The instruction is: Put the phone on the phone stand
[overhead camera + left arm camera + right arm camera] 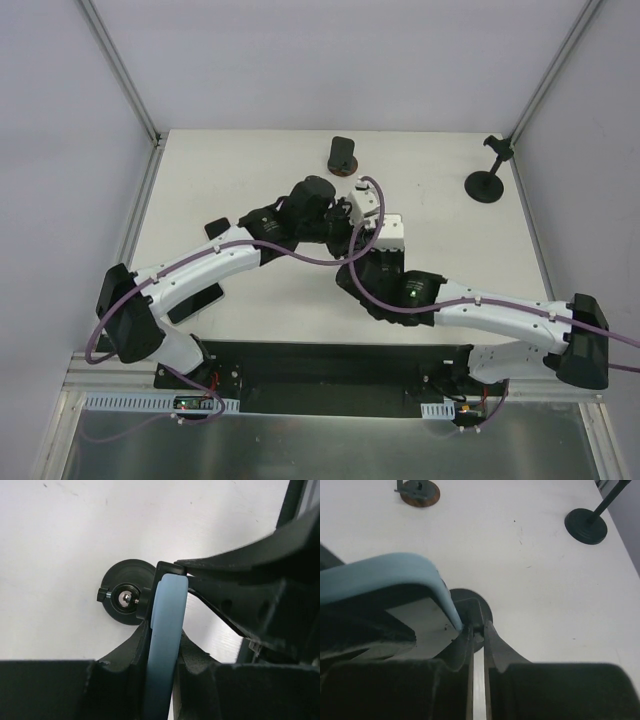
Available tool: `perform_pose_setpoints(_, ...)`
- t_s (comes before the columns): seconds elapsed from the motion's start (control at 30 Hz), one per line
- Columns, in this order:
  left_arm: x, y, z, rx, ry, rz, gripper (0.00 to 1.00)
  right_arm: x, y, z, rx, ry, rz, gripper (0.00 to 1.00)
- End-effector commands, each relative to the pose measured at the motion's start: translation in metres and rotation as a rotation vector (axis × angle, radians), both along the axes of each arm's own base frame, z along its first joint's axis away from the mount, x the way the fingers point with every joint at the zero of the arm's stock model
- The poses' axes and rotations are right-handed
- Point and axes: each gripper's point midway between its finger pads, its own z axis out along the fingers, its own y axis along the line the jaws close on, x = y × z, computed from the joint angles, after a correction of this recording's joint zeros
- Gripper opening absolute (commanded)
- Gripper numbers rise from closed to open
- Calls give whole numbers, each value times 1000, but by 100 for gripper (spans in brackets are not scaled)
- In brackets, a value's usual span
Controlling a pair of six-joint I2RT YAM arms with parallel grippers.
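Phone (168, 605) held on edge over the phone stand (121, 576) at mid-bench (220, 170).
It is clamped in the left pincer (164, 642); the stand's bracket is pinched by the narrowly closed right pincer (477, 632). A brown-based stand (343, 158) and a black stalk stand (487, 180) are set farther off.

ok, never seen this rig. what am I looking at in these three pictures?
Two robot arms bolted at the table's near edge, each ending in a two-finger gripper. One picture looks down from above and behind; the others come from cameras on each wrist. The left gripper pinches a slim light-blue phone edge-on. Right beside it is a black round-based phone stand. The right gripper has its fingers nearly together at that stand; whether it grips, I cannot tell. Also on the white table: a black stand on a brown disc, a black pole stand, and a flat black slab partly under the left arm.
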Motion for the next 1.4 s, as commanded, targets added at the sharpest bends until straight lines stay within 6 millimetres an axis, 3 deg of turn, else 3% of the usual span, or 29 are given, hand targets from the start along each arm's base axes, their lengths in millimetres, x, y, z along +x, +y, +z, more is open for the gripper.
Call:
perform_pose_setpoints(0.0,106,83,-63,259,-78,620,0,-29,52,61,248,-100,105,0)
perform_pose_setpoints(0.23,81,50,-64,162,2,418,0,-34,55,48,281,-65,169,0)
perform_pose_setpoints(0.3,73,42,-61,135,19,353,0,-37,56,34,258,-10,241,20)
perform_pose_setpoints(0.33,68,40,-62,129,28,329,0,-40,50,41,275,-17,268,33)
perform_pose_setpoints(0.37,68,41,-62,130,27,328,0,-45,58,43,304,-7,340,52)
perform_pose_setpoints(0.4,68,42,-65,142,26,322,0,-50,53,29,215,-1,407,57)
perform_pose_setpoints(0.43,65,40,-64,142,25,296,0,-55,50,38,236,-14,465,60)
perform_pose_setpoints(0.47,63,40,-63,141,25,287,0,-66,58,35,227,6,578,68)
perform_pose_setpoints(0.57,51,30,-58,117,35,187,0,-80,50,29,132,29,752,76)
perform_pose_setpoints(0.7,18,19,-47,65,65,-14,0,-64,19,36,179,60,756,80)
perform_pose_setpoints(0.93,-45,29,-16,2,51,-313,0,-42,7,35,289,158,826,82)
perform_pose_setpoints(1.0,-58,35,-13,4,60,-356,0,-43,11,30,308,202,859,81)
perform_pose_setpoints(1.2,-69,39,-2,10,68,-421,0,-64,37,24,283,213,1154,79)
perform_pose_setpoints(1.37,-77,43,8,-6,51,-450,0,-45,45,8,169,173,1200,84)
